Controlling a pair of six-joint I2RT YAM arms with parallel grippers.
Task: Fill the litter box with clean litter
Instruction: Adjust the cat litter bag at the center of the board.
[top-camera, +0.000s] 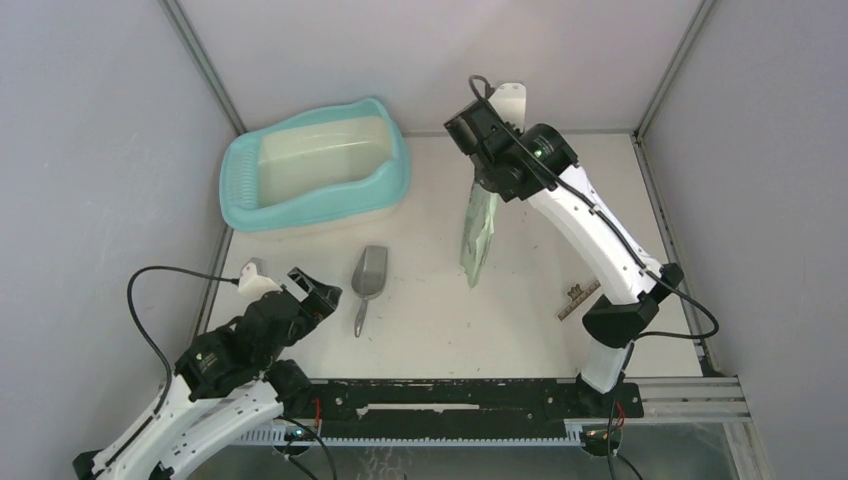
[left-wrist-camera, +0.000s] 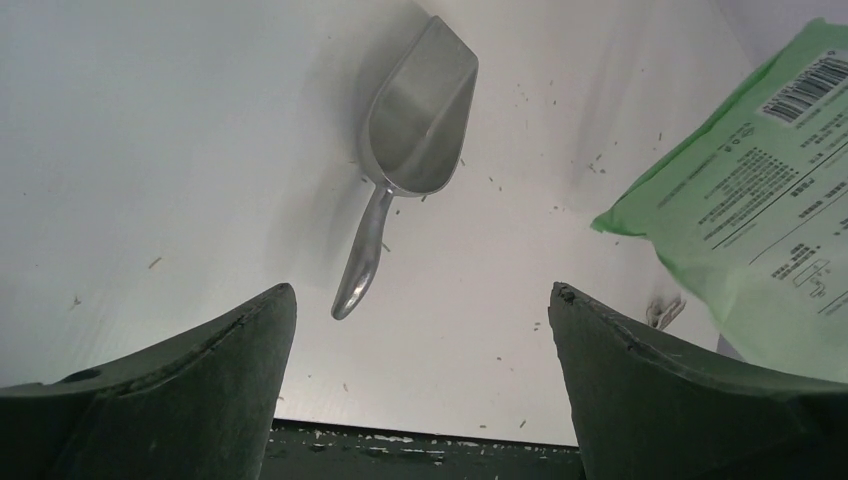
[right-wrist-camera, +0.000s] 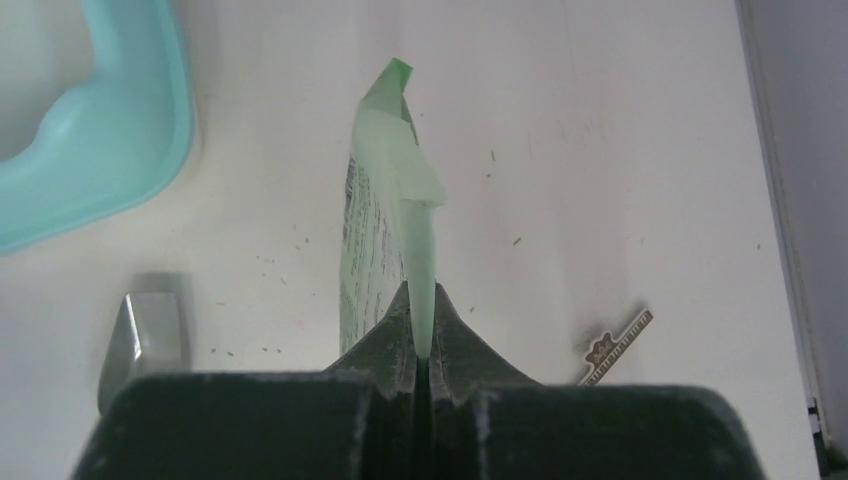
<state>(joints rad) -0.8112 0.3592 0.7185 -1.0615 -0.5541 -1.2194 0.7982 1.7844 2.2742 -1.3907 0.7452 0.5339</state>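
The turquoise litter box (top-camera: 240, 170) sits at the back left of the table; its cream inside shows no litter. Its rim also shows in the right wrist view (right-wrist-camera: 130, 120). My right gripper (top-camera: 487, 188) is shut on the top edge of the green printed bag (top-camera: 479, 235), which hangs above the table right of the box; the bag shows edge-on in the right wrist view (right-wrist-camera: 385, 220) and face-on in the left wrist view (left-wrist-camera: 760, 190). My left gripper (top-camera: 320, 292) is open and empty, low near the front left. Only stray crumbs of litter lie on the table.
A grey metal scoop (top-camera: 367, 280) lies on the table between the arms, handle toward me; it shows in the left wrist view (left-wrist-camera: 405, 140). A small ruler-like strip (top-camera: 578, 300) lies front right. Grey walls close in on the left, back and right.
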